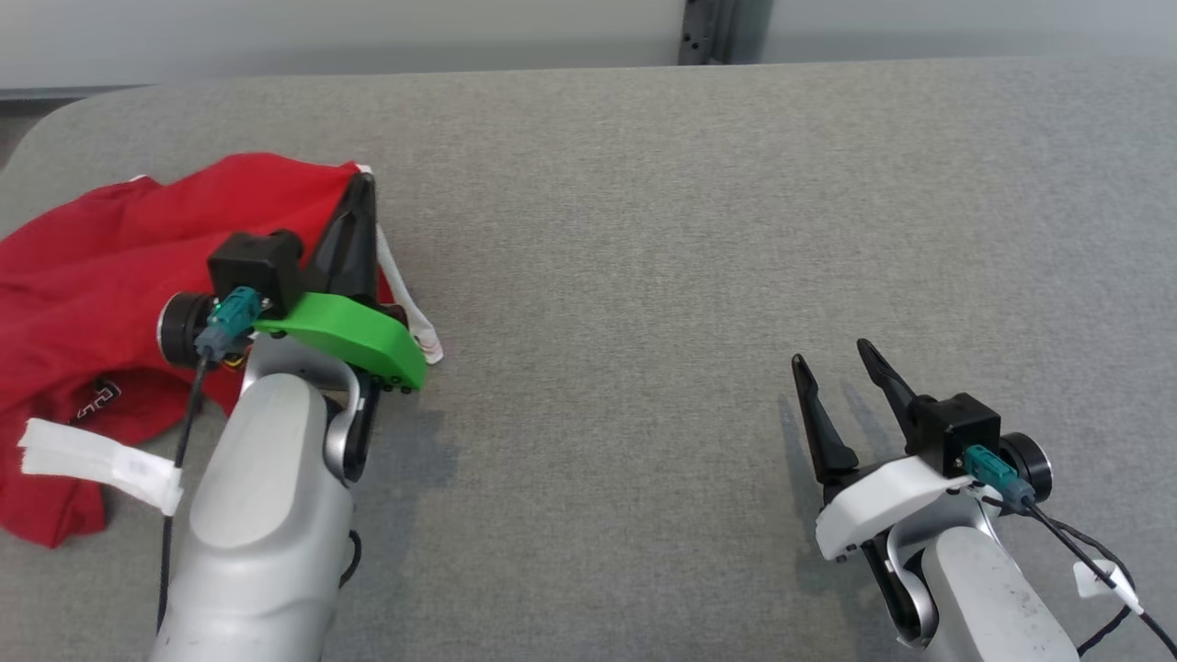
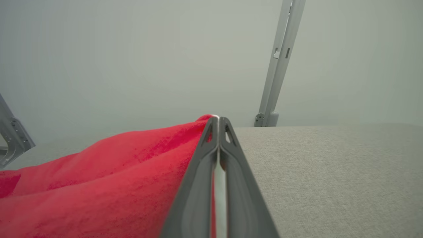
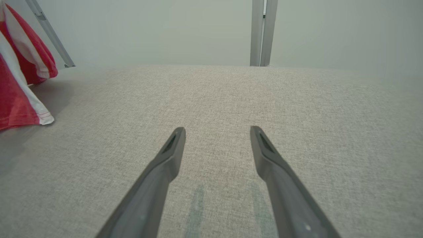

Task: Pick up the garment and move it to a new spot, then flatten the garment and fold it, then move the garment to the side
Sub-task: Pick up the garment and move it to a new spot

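Red garment (image 1: pixel 101 248) with white trim, lying crumpled at the left end of the grey table (image 1: pixel 690 202). The left tool (image 1: pixel 362 187) is closed, its fingers pinching the garment's right edge, which rises to a peak at their tips. The right tool (image 1: pixel 831 354) hangs over bare table, well apart from the garment, fingers spread wide and holding nothing.

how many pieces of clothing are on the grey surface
1. A red garment lies at the left end of the grey surface, one edge pinched in the shut left gripper. Another piece could be hidden beneath its folds.
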### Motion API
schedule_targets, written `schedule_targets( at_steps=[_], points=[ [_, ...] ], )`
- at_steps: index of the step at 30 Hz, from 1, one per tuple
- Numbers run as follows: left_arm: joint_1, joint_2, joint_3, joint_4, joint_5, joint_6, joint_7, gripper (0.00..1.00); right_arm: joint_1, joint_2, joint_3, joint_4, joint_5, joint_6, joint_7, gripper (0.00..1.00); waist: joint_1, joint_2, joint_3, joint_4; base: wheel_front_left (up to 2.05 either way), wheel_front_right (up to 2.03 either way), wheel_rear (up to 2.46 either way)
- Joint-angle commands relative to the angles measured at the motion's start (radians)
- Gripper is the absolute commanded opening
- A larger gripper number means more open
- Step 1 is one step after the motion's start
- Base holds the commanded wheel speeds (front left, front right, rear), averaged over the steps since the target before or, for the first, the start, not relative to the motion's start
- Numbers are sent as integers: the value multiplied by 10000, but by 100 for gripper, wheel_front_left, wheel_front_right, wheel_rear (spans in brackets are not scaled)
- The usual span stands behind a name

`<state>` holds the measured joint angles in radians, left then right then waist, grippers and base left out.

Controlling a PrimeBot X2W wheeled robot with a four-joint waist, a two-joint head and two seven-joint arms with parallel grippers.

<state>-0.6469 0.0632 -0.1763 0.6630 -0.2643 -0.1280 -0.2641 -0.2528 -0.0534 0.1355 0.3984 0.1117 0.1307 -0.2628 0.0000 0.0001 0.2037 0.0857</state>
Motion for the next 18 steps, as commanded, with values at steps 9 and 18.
schedule_targets(
  at_steps=[9,18],
  points=[
    [-301,-119,-3239,-1056,-1302,-37,-6,0,41,23,72,-161,500,1,-31,100,0,-1,118,-2465,0,0,0],
    [-728,-91,-5571,-2793,-2732,-36,-6,0,98,27,96,-250,837,1,-31,100,0,-1,193,-3235,0,0,0]
  ],
)
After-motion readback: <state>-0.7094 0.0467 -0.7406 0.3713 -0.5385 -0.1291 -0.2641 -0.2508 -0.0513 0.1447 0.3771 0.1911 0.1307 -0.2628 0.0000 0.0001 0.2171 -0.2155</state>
